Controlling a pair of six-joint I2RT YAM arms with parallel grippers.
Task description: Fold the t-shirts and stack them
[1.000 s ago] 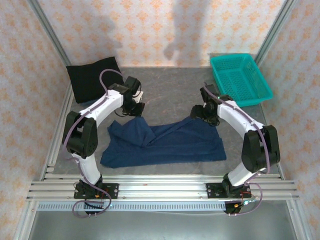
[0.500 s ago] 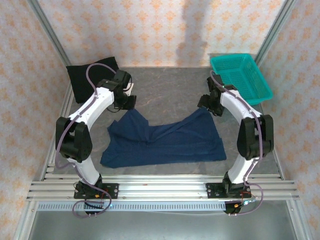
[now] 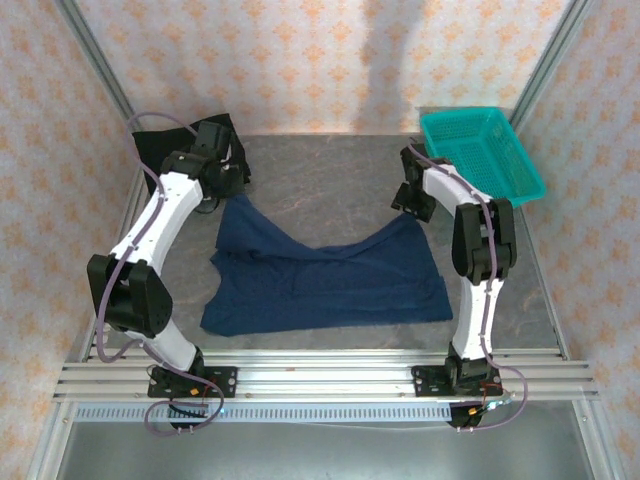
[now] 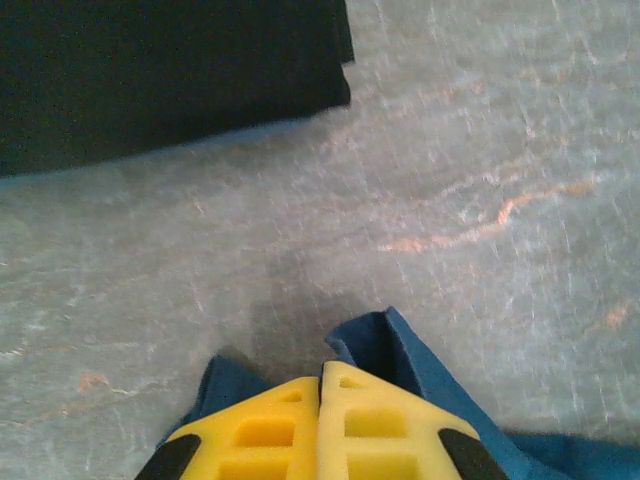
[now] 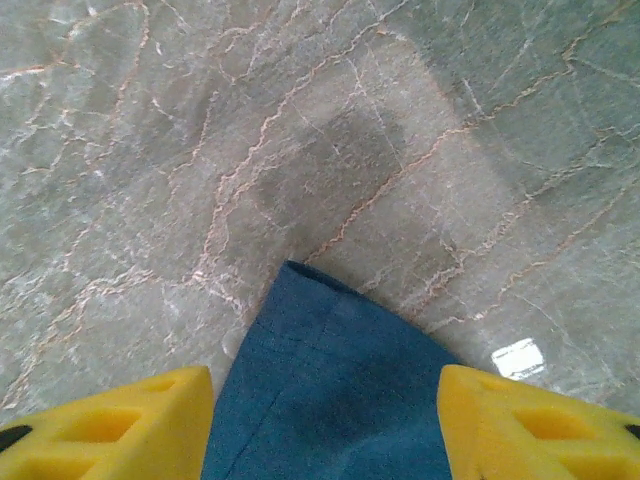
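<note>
The left arm (image 3: 150,225) and right arm (image 3: 470,215) have white shells, black joints and black bases at 7 and 5 o'clock. Mauve cables loop along each. The left fingers (image 4: 260,435) and right fingers (image 5: 110,420) are yellow, moulded with rectangular recesses and black-tipped outer corners.

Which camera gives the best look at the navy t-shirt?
Top external: almost the whole navy t-shirt shows, spread on the table. Left wrist shows a corner in the shut left claw; right wrist, a corner inside the open right claw.
</note>
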